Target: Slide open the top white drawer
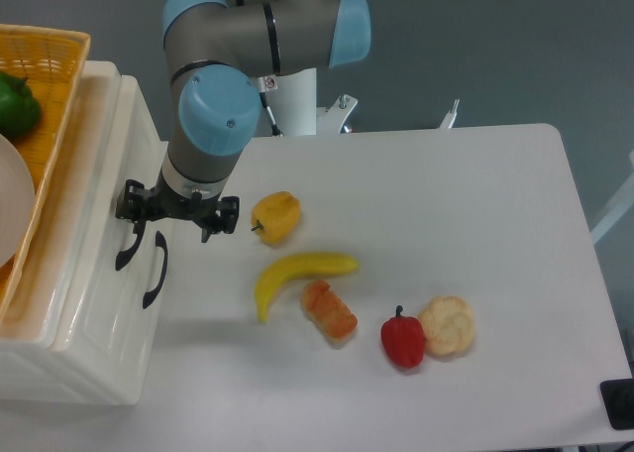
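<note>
The top white drawer (99,189) looks rigid and glossy; grip its black handle (127,242), just below the tool (178,214), whose opening I cannot tell

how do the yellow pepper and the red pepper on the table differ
The yellow pepper lies close to the claw and just above the banana; the red pepper sits farther right, nearer the table's front edge, touching or nearly touching a pale round biscuit-like piece. The yellow pepper's stem points left, the red pepper's up in the picture. Both look like small toy peppers.
</note>
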You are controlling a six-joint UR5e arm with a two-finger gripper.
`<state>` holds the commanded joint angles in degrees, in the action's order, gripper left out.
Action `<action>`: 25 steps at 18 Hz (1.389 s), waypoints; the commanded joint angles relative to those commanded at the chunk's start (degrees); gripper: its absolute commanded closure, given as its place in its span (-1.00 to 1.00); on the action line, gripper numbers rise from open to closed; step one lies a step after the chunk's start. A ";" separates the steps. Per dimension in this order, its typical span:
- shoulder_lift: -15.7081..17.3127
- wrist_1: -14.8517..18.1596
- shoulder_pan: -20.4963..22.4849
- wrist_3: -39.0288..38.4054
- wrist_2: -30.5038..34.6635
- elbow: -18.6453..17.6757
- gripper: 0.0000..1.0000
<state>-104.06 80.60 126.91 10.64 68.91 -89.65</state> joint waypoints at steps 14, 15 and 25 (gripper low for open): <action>0.00 0.00 -0.35 0.09 0.09 -0.44 -1.00; 0.00 0.00 -0.35 0.09 0.09 -0.44 -1.00; -0.53 0.00 -0.53 0.00 1.32 -0.53 -1.00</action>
<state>-104.59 80.60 126.39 10.63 70.22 -90.18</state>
